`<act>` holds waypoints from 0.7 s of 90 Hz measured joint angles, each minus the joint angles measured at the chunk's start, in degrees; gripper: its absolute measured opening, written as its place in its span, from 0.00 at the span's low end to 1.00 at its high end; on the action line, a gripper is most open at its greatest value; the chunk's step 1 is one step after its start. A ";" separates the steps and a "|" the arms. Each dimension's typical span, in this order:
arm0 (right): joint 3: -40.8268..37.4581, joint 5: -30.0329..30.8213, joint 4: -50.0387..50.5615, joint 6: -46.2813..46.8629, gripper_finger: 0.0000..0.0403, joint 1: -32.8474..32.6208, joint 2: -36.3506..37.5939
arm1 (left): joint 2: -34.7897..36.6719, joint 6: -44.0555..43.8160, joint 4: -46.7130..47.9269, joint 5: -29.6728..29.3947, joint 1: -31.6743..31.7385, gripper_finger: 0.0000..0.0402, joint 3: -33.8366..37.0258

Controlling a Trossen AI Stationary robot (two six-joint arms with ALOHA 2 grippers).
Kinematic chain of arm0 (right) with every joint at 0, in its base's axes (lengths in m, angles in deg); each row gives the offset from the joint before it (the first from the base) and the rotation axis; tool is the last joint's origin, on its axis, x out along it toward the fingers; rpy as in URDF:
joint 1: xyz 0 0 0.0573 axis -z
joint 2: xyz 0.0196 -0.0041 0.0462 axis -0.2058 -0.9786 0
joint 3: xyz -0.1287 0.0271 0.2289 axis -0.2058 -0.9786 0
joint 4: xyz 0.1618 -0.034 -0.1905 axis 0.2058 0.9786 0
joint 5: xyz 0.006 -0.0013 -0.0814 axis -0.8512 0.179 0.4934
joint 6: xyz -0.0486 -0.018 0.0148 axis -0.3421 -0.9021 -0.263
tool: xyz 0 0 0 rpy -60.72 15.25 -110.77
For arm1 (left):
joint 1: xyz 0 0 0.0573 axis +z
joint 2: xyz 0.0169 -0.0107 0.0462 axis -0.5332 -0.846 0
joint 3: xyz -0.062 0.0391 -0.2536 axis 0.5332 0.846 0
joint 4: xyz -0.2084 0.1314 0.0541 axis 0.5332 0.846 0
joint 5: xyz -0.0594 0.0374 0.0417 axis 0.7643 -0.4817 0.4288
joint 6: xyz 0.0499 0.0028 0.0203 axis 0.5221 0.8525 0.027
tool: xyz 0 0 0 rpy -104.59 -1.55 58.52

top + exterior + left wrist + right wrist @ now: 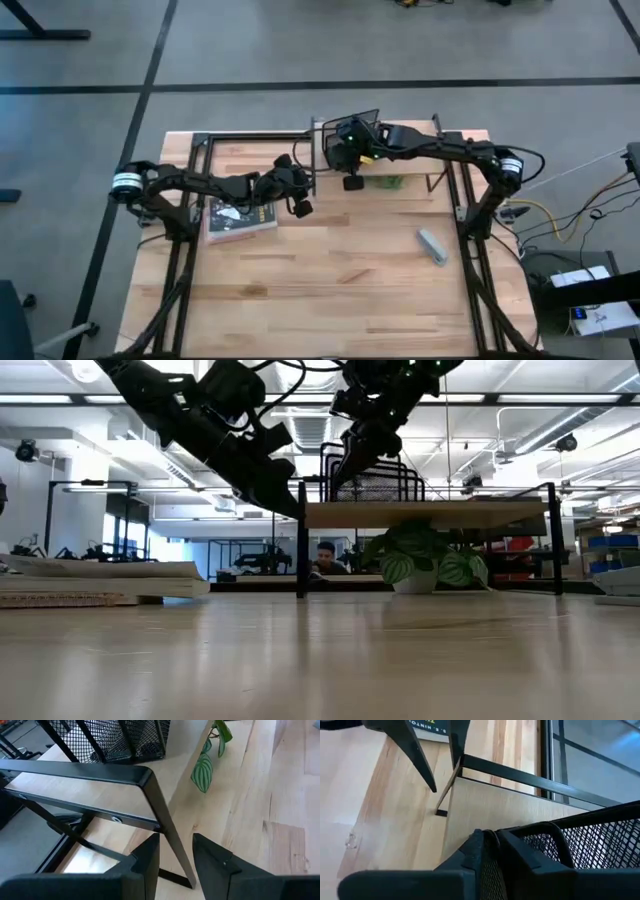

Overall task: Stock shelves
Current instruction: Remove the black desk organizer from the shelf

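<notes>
One shelf (425, 513) | one wire basket (580, 842) pinched by right gripper (492, 840) | left gripper (175, 852) open around shelf leg (167, 827) | plant (425, 560) half hidden, 12 o'clock

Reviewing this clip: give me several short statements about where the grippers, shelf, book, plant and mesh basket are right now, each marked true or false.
1. The right gripper is shut on the black mesh basket that sits on the riser shelf. True.
2. The left gripper holds the book. False: it is open around the shelf's black leg; the book lies on the table.
3. The potted plant stands on top of the shelf. False: it stands under it.
4. A grey object lies on the table toward the right arm's side. True.
</notes>
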 joint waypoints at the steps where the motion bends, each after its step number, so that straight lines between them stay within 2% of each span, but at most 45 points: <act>1: 0.00 -0.06 -0.01 0.05 0.10 -0.01 0.00 | 0.00 0.00 -0.01 0.00 0.00 0.24 0.00; 12: 0.02 -0.20 -0.15 1.21 0.09 -0.06 0.00 | 0.00 -0.01 -0.01 0.00 -0.02 0.24 0.00; 28: 0.04 -0.57 -0.13 0.99 0.01 -0.06 0.02 | 0.00 0.00 -0.02 0.00 0.00 0.24 0.00; 63: 0.00 -0.53 0.72 0.84 0.00 -0.39 0.73 | 0.00 0.00 -0.02 0.07 -0.02 0.24 0.00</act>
